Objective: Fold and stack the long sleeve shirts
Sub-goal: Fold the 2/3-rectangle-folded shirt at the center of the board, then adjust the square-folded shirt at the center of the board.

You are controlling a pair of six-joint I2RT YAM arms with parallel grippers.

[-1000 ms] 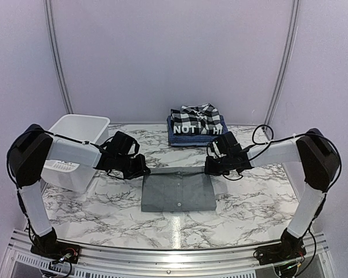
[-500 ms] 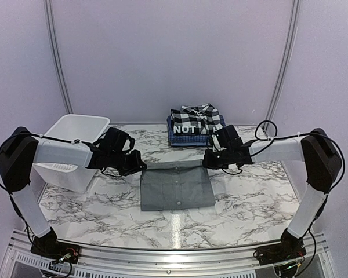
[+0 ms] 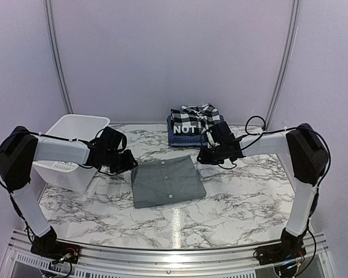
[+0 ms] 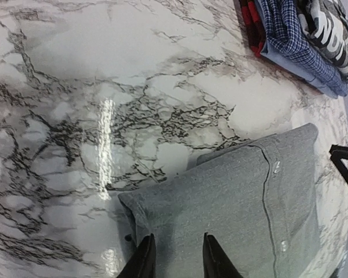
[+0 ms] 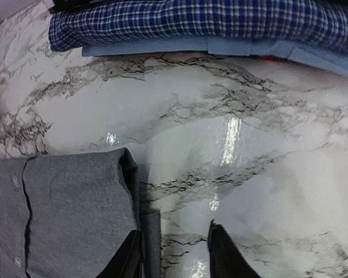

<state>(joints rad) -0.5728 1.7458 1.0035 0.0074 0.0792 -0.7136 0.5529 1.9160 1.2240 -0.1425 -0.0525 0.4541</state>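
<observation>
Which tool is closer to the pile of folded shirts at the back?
Right. The right tool sits just in front of the pile, by the grey shirt's right edge; the left tool is across the shirt, near the white tub.

We can read one word for certain: NOT, in large white capitals on the front fold of the black shirt (image 3: 185, 128) lying in the pile at the back of the bench (image 3: 238, 197). In the left wrist view we see the same white lettering at a slant and cut by the frame's edge; an N and perhaps a D show, but we cannot make a word of them. The white tub (image 3: 75, 139) carries a pale label (image 3: 58, 166) on its side, its print too small for us to read.
</observation>
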